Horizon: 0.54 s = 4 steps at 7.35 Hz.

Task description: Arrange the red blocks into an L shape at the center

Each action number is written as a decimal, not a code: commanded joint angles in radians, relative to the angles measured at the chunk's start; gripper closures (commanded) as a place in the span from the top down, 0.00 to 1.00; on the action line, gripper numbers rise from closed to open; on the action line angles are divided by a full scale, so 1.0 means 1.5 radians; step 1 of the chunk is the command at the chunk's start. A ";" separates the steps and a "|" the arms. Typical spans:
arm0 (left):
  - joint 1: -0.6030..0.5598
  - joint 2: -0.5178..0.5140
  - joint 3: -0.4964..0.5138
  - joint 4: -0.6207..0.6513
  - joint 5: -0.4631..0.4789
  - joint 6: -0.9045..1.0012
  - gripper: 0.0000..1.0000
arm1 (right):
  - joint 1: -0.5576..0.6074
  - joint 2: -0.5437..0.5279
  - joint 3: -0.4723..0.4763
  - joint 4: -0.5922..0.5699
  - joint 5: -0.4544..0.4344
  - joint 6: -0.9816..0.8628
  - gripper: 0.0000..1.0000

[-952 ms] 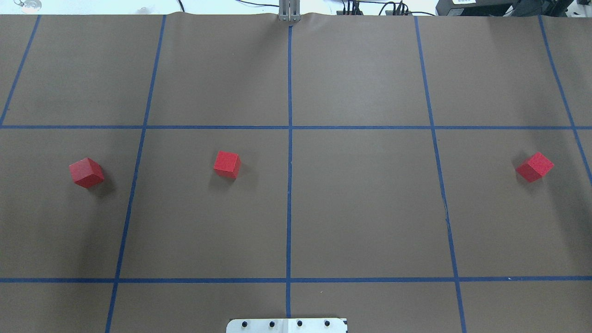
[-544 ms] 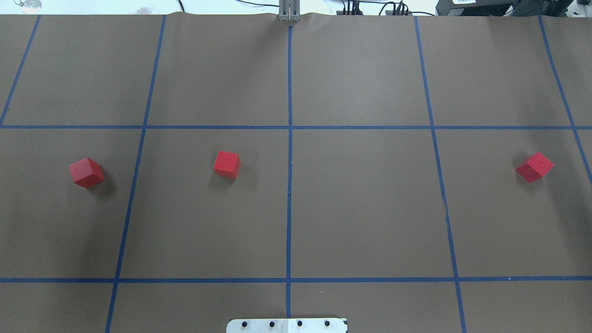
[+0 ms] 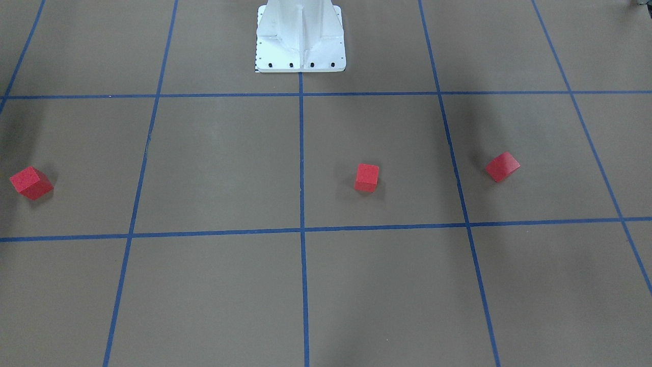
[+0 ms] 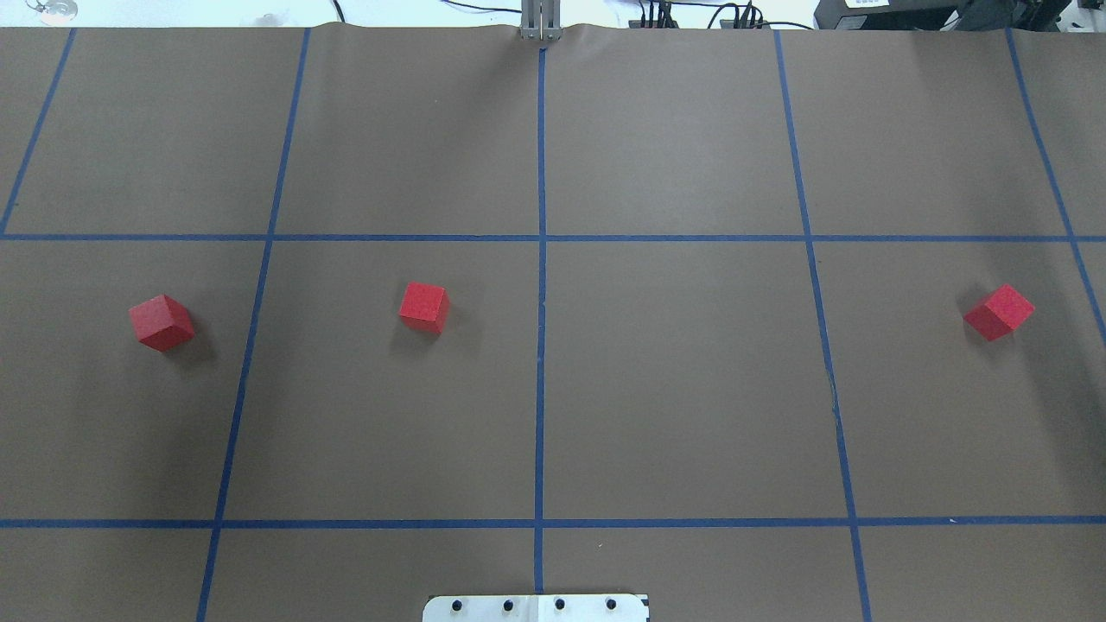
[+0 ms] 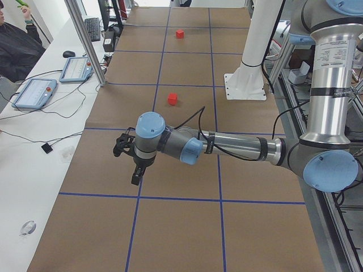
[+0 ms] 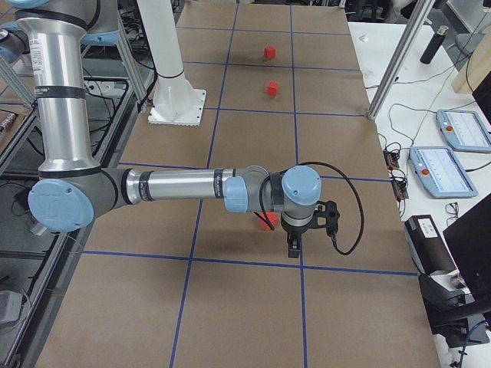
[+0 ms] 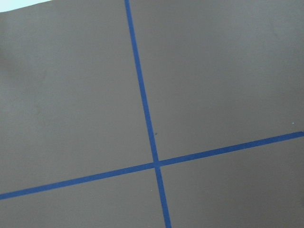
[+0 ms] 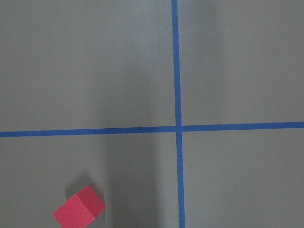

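Note:
Three red blocks lie apart on the brown surface: the left one (image 4: 162, 322) (image 3: 500, 166), the middle one (image 4: 424, 307) (image 3: 367, 177) and the right one (image 4: 999, 312) (image 3: 31, 183). All lie nearer to me than the center crossing (image 4: 541, 238) (image 3: 301, 230). My left gripper (image 5: 135, 174) shows only in the exterior left view, low over the table's left end; I cannot tell whether it is open. My right gripper (image 6: 294, 247) shows only in the exterior right view, next to the right block (image 6: 268, 221); I cannot tell its state. The right wrist view shows that block (image 8: 79, 209) at lower left.
The robot's white base (image 3: 300, 38) (image 4: 536, 608) stands at the near middle edge. A metal post (image 4: 540, 22) stands at the far edge. Operator tablets (image 5: 35, 92) (image 6: 447, 170) and cables lie on the white benches beyond the far edge.

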 commanded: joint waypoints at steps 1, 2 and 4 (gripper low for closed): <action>0.057 -0.001 -0.074 -0.005 -0.023 -0.059 1.00 | -0.028 0.007 0.004 0.000 -0.029 0.001 0.99; 0.085 -0.002 -0.091 -0.019 -0.056 -0.178 1.00 | -0.028 0.006 0.004 0.003 -0.027 0.003 0.99; 0.195 -0.035 -0.133 -0.040 -0.032 -0.331 1.00 | -0.035 0.007 0.003 0.003 -0.021 0.038 0.99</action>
